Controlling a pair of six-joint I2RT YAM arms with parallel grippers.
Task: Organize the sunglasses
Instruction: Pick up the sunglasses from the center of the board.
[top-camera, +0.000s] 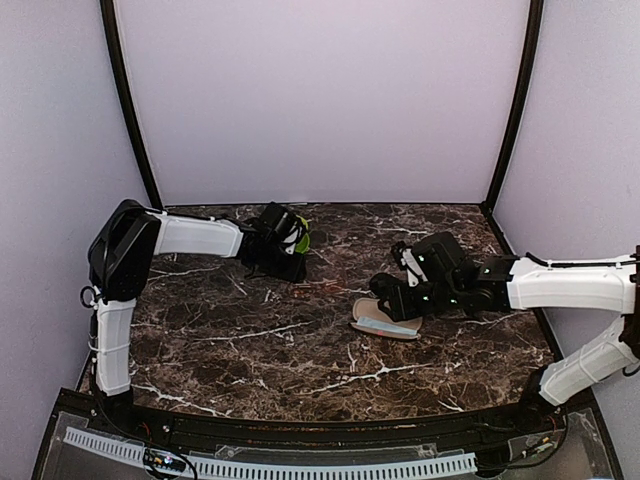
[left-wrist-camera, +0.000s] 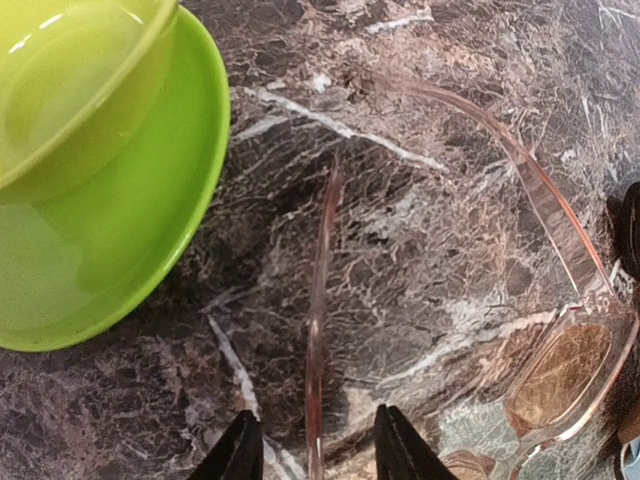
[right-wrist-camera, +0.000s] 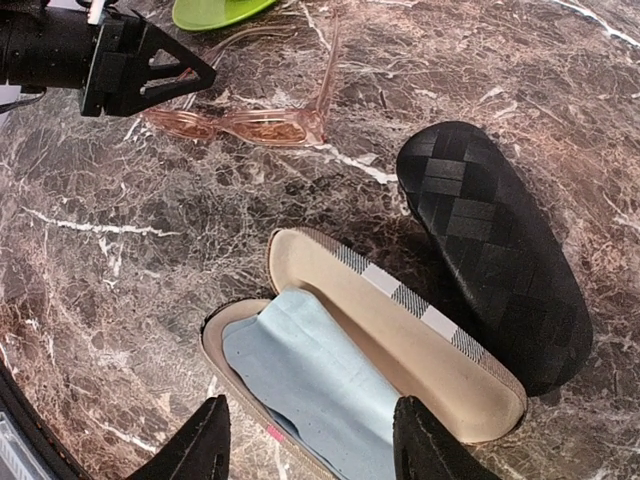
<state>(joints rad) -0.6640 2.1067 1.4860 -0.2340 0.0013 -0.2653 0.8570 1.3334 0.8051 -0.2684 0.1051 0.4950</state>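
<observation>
Left end effector (left-wrist-camera: 315, 425) spread astride the sunglasses (left-wrist-camera: 560, 375) temple, lenses cropped; right end effector (right-wrist-camera: 310, 410) spread.

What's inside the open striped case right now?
A light blue cloth lies in the striped case; the rest of its beige lining is bare. Anything under the cloth is hidden.

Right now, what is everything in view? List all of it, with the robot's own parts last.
table: one, dark brown marble, under everything
green case: one, lime green, far left
sunglasses: one pair, translucent pink, unfolded beside the green case
open case: one, beige lining, checked edge, table centre-right
cloth: one, light blue, inside the open case
black case: one, black woven texture, closed, beside the open case
left hand: one, black, open, straddling one sunglasses temple
right hand: one, black, open, over the open case
</observation>
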